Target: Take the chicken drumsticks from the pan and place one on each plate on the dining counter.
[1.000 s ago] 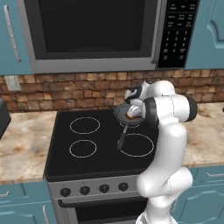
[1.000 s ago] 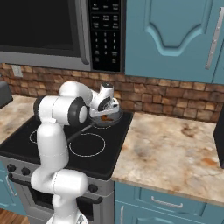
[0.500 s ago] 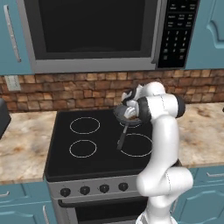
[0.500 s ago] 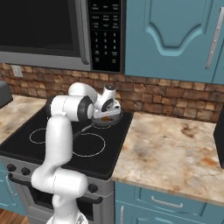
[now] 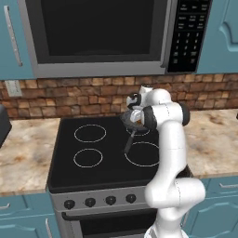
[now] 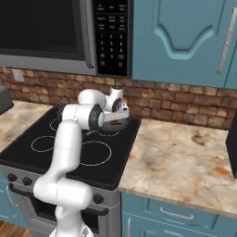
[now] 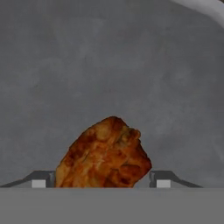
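here the gripper (image 7: 101, 184) sits low in the pan (image 7: 109, 65), jaws part open either side of a drumstick (image 7: 104, 155); close squarely on its middle before lifting

Bare pan (image 7: 109, 57) floor lay open past drumstick (image 7: 104, 155), which sat between gripper (image 7: 101, 183) fingertips. Microwave (image 5: 100, 35) overhung stove (image 5: 69, 172); brick wall (image 6: 185, 104) stood close behind. Front burners lay open.

Even, flat rendered light in the base views, bright without glare; the hand view is dim. Shadows are faint and soft. Base views look slightly coarse; the hand view is soft, mildly blurred close up.
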